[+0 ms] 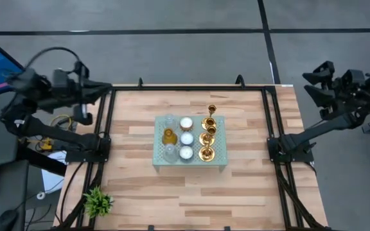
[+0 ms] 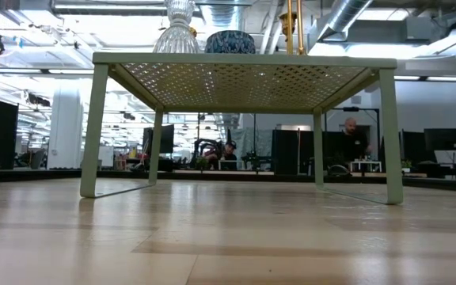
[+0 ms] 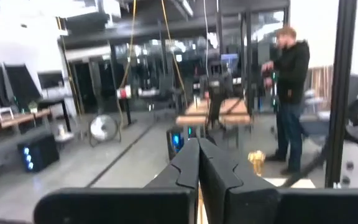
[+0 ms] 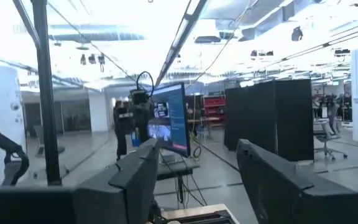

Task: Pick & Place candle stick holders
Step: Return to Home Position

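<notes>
Three gold candle stick holders stand upright on their round bases in a row along the right side of a small pale green mesh stand at the table's middle. Two stems show in the low view, and one cup top shows in the left wrist view. My left gripper is held high off the table's far left corner, shut and empty. My right gripper is held high off the far right corner, open and empty.
The stand also holds three white tealights in its middle row, and clear and amber glass cups in its left row. A small green plant sits at the near left corner. Black frame posts edge the table. A person stands beyond it.
</notes>
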You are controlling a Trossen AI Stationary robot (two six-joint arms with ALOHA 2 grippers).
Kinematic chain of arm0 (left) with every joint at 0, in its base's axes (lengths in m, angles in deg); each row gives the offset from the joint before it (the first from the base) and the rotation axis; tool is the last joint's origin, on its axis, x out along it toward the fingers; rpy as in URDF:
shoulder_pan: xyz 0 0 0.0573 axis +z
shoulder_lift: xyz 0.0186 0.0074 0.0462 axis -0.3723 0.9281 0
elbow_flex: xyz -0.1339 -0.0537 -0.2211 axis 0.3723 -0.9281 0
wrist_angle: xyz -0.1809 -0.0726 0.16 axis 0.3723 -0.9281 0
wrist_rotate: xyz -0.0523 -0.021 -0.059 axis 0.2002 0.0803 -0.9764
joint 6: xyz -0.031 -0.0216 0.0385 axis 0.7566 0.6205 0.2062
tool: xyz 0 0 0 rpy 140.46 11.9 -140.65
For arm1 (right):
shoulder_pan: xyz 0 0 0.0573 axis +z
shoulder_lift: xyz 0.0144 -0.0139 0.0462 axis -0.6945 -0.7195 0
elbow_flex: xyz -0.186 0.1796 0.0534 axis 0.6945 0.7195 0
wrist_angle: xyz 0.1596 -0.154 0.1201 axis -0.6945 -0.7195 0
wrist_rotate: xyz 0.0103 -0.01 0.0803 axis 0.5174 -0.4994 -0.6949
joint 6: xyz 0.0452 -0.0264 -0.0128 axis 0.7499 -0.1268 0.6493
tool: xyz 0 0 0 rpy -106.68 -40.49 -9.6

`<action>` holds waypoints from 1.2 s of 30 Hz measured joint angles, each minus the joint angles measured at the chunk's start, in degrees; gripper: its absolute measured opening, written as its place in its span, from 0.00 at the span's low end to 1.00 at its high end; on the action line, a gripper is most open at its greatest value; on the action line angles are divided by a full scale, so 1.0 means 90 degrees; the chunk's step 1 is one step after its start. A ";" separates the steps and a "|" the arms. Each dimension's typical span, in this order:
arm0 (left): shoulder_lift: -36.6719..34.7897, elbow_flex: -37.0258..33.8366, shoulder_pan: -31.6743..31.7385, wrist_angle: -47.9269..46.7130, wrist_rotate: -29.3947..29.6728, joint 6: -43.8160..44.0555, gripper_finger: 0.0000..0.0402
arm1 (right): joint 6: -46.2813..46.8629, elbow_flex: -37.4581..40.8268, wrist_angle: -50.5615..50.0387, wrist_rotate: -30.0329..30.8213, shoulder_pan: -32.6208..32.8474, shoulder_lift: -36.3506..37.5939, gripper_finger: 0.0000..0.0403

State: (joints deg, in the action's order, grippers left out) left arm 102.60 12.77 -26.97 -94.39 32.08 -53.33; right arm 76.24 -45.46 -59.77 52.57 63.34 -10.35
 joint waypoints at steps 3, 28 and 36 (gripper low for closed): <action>-0.0067 -0.0247 0.0116 -0.0013 -0.0193 0.0126 0.01 | 0.0154 0.0648 0.0245 0.0003 0.0002 0.0594 0.48; -0.2929 -0.5687 0.0712 0.2262 -0.0771 0.2367 0.01 | 0.1234 0.5161 0.2371 0.0988 0.0007 0.2414 0.26; -0.4518 -0.6721 0.0710 0.2239 -0.0703 0.2805 0.01 | 0.1401 0.5903 0.2847 0.0912 0.0002 0.2418 0.14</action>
State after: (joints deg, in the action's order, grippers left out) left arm 61.94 -47.72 -20.57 -74.23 25.75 -28.09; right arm 88.85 7.66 -34.15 60.77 63.36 11.41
